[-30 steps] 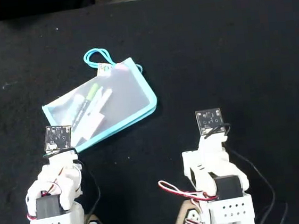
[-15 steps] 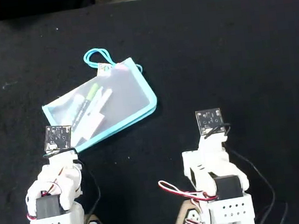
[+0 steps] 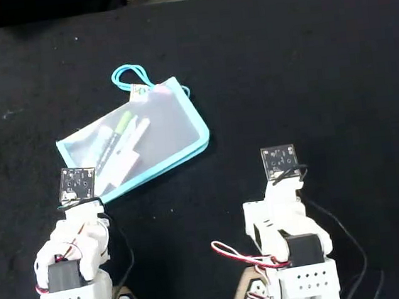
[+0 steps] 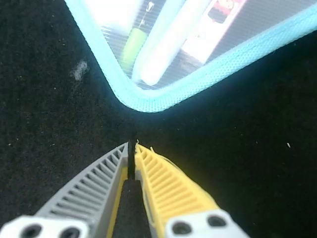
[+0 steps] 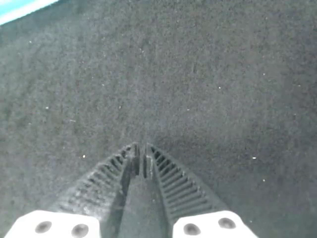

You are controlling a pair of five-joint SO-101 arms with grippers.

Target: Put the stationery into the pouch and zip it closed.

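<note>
The pouch [image 3: 156, 129] lies flat on the black table [image 3: 320, 72], left of the middle and tilted, with 1 long side running up toward the right. It is see-through with a teal edge, and a teal cord loop [image 3: 130, 76] sticks out from its far corner. Inside it, side by side along its length, are a green marker [image 3: 121, 129] and a white pen [image 3: 138, 132], with some white paper or card next to them that is too blurred to name. Whether the zip is run fully shut I cannot tell.

The 2 arms sit at the near edge of the table. The left arm [image 3: 77, 241] is just below the pouch's near corner, and the right arm [image 3: 285, 219] is off to the right, apart from the pouch. Red and white wires [image 3: 239, 254] curl beside the right arm's base.

In the left wrist view, the left claw [image 4: 132, 146] is closed with nothing between its fingers. It points at the rounded teal corner of the pouch [image 4: 163, 96], near it but not touching. The green marker [image 4: 131, 47] and white pen [image 4: 168, 42] show through the side.

The right claw [image 5: 141, 146] is also closed and empty, over bare table, with a sliver of the pouch's teal edge [image 5: 20, 10] well away from its tips.
</note>
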